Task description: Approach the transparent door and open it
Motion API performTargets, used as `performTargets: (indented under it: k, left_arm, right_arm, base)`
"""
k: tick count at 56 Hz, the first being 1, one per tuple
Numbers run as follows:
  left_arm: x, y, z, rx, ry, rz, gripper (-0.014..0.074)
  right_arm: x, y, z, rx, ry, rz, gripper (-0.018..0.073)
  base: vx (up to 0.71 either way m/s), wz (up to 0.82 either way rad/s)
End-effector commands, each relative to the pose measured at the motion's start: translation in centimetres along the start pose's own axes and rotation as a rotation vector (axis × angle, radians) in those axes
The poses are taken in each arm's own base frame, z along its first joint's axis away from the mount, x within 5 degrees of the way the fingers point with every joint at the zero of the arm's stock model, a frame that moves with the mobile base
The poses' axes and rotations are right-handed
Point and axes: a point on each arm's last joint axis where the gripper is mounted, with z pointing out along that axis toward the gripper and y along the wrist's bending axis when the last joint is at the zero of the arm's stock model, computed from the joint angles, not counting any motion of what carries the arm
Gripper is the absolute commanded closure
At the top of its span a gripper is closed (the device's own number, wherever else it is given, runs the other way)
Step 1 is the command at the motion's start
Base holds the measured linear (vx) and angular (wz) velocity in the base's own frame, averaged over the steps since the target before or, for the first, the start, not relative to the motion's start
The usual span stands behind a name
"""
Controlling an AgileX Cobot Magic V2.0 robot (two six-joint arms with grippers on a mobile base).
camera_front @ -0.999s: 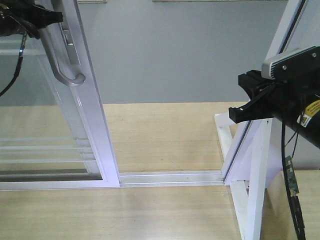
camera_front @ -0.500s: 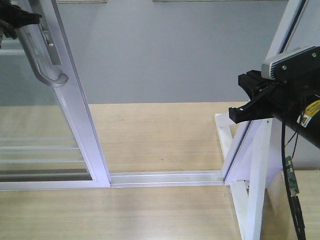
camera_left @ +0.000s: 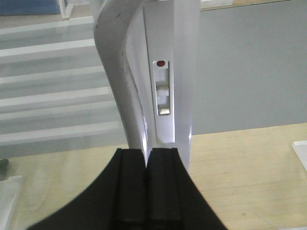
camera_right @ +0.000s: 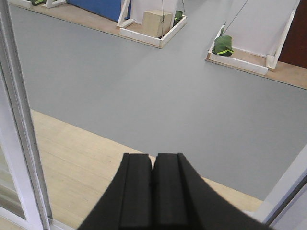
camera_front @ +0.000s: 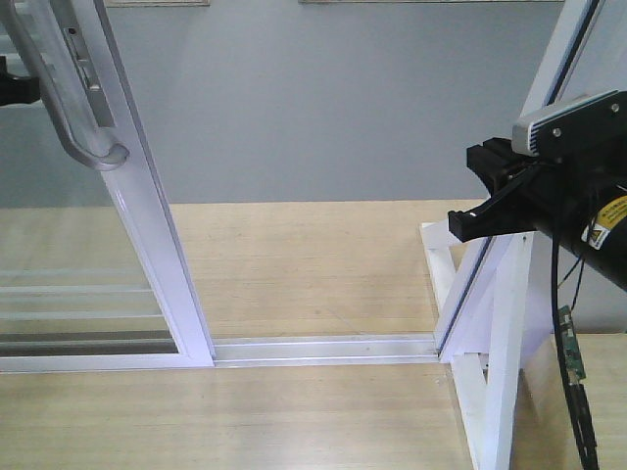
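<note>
The transparent door (camera_front: 147, 255) stands at the left of the front view, slid left along its track. Its curved grey handle (camera_front: 69, 98) runs down the white stile. Only the black tip of my left gripper (camera_front: 20, 90) shows at the left edge, level with the handle. In the left wrist view this gripper (camera_left: 147, 151) is shut, its fingers pressed together right at the foot of the handle (camera_left: 117, 76) and the stile with its lock plate (camera_left: 163, 91). My right gripper (camera_front: 485, 201) hangs by the right frame; in its wrist view the gripper (camera_right: 154, 156) is shut on nothing.
A white floor track (camera_front: 323, 346) runs from the door to the fixed frame and its white brace (camera_front: 495, 333) on the right. Beyond the opening lies grey floor. Far off stand a wooden box (camera_right: 157, 22) and a green bag (camera_right: 223, 45) on white bases.
The door has slid to the left and the opening is wider. My left gripper moved left with the handle, almost out of the front view. The right arm has not moved.
</note>
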Motion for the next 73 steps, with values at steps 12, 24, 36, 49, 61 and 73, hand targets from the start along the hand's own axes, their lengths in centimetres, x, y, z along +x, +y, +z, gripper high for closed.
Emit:
performTargets:
  k: [12, 24, 36, 49, 61, 73]
  left_arm:
    - [0.9, -0.4, -9.3, -0.033, -0.221, -0.010, 0.0596]
    - [2.8, -1.8, -13.6, 0.053, -0.213, -0.007, 0.0596]
    - [4.3, -3.8, -16.0, 0.218, -0.222, -0.028, 0.0596]
    - [7.8, -4.7, -16.8, 0.311, -0.194, -0.148, 0.0596]
    - [10.8, -5.0, -17.8, 0.334, -0.190, -0.159, 0.0596]
    - [11.9, -5.0, -18.7, 0.339, -0.225, -0.155, 0.0596]
  right_arm:
    - [-2.6, -0.4, -1.4, 0.011, -0.153, 0.093, 0.0565]
    - [-3.8, -0.6, -4.3, 0.031, -0.184, 0.087, 0.0565]
    - [-4.3, -0.8, -9.2, 0.074, -0.156, 0.061, 0.0565]
    - [-2.5, -0.5, -14.0, 0.101, -0.187, 0.028, 0.0561]
    - [1.2, 0.3, -16.3, 0.088, -0.235, 0.086, 0.0561]
    - [2.2, 0.5, -17.0, 0.094, -0.261, 0.068, 0.0561]
  base:
    - [0.00, 0.00]
    - [0.00, 0.00]
    - [0.00, 0.00]
    - [0.00, 0.00]
    - [0.00, 0.00]
    - [0.00, 0.00]
